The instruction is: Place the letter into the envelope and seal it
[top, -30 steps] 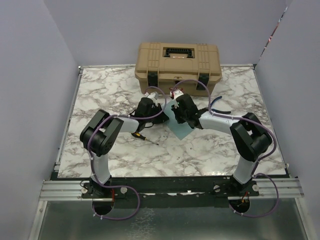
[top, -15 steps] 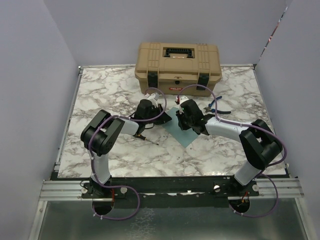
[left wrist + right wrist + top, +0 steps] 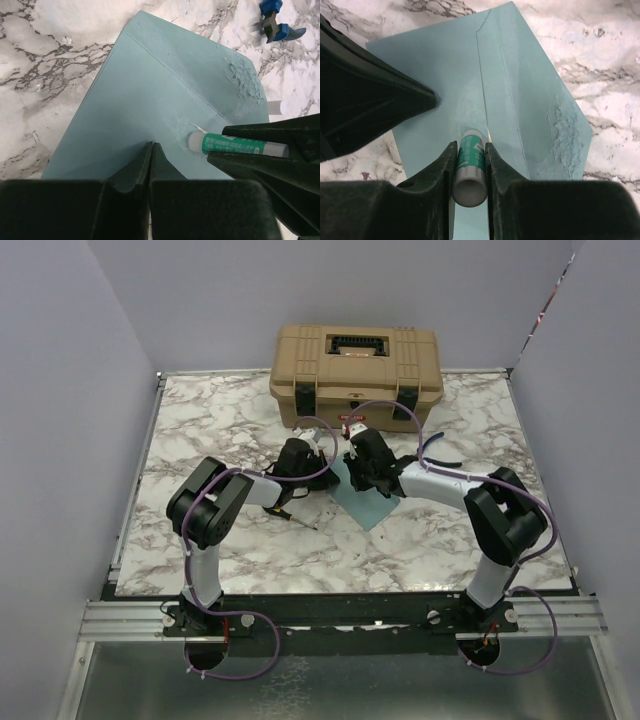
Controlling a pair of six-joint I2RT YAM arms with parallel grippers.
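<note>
right jaws clamped on glue stick (image 3: 469, 172), swept back to flap fold of envelope (image 3: 150, 85) | left jaws together, pinning envelope | gluing likely underway

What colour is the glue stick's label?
The glue stick label is green with white print, clearest in left wrist view.

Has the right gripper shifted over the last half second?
Yes. In the top view the right gripper has drawn back toward the tan toolbox and slightly left, with the glue stick clamped in its jaws.
</note>
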